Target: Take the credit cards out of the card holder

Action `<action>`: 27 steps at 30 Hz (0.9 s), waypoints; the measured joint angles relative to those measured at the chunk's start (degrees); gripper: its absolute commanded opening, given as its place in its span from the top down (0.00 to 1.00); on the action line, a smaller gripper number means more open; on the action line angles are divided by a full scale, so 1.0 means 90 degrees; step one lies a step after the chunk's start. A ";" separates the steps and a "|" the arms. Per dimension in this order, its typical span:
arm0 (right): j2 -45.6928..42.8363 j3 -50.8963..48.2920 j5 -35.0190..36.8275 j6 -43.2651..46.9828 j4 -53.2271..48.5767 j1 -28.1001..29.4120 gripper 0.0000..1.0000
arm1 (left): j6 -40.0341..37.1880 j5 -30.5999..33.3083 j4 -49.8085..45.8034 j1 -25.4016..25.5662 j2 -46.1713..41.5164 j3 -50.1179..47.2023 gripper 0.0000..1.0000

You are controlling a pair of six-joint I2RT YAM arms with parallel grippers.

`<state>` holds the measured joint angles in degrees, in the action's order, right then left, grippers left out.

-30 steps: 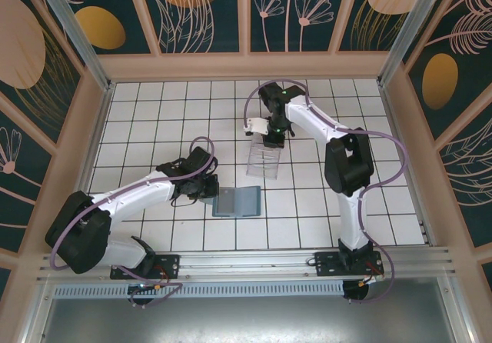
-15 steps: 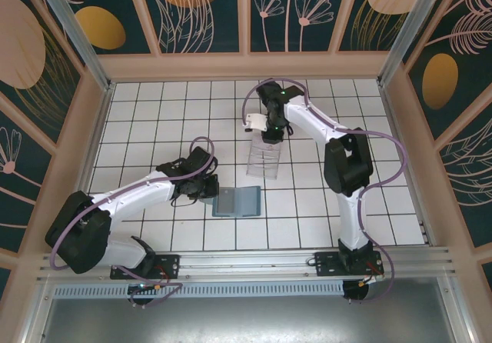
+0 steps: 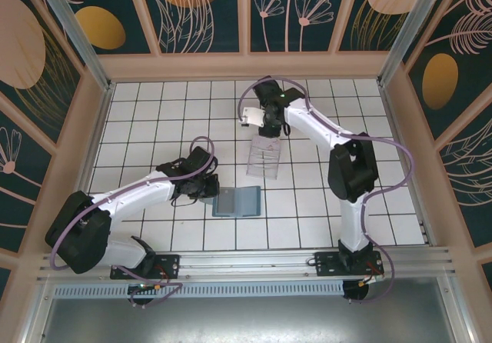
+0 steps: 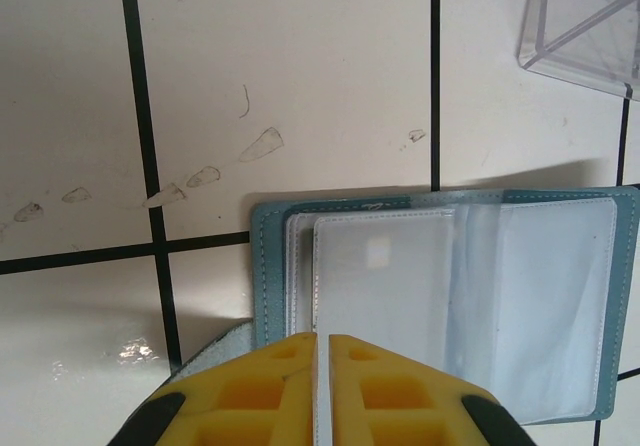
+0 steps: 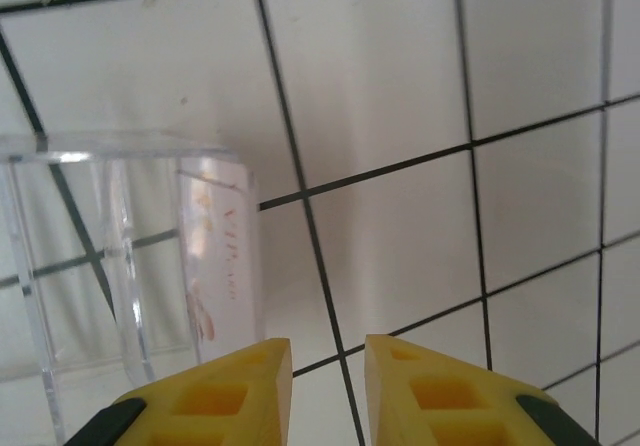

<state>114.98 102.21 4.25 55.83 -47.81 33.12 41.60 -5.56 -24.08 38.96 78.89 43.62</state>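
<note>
Right gripper (image 5: 328,348) backs off the clear plastic tray (image 5: 100,256), jaws slightly parted; left gripper (image 4: 323,338), jaws almost together, overlaps the teal folding card holder (image 4: 450,296).

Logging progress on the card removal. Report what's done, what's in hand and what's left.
Done: one pale card stands in the clear tray, and the right gripper is open and empty beside it. In hand: the left gripper is almost shut at the edge of the open card holder. Left: any card in its clear sleeves; whether they are empty is unclear.
</note>
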 measured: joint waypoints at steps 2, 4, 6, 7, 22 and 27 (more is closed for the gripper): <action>-0.0070 0.0000 -0.0015 -0.0325 0.0087 0.0000 0.71 | 0.0002 -0.0034 0.0053 0.0000 0.0000 -0.0017 0.87; -0.0119 -0.0029 -0.0090 -0.0763 0.0202 0.0000 0.71 | 0.0005 -0.0066 0.0121 0.0000 0.0002 -0.0039 0.87; -0.0238 -0.0248 -0.0117 -0.1287 0.0410 0.0032 0.72 | 0.0015 -0.0090 0.0168 0.0000 0.0002 -0.0053 0.87; -0.0301 -0.0376 -0.0114 -0.1520 0.0488 0.0058 0.73 | 0.0022 -0.0095 0.0175 0.0000 0.0002 -0.0056 0.87; -0.1013 -0.2086 0.0102 -0.6589 0.1321 0.1309 0.81 | 0.0019 0.0138 0.0328 -0.0007 0.0046 -0.0061 0.85; -0.1224 -0.2438 -0.0029 -0.7827 0.1287 0.1885 0.81 | 0.0019 0.0155 0.0534 -0.0109 0.0109 -0.0083 0.83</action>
<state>103.96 80.27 3.99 -14.61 -36.23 50.09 41.78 -4.16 -19.27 37.98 79.88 42.87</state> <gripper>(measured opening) 0.189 0.164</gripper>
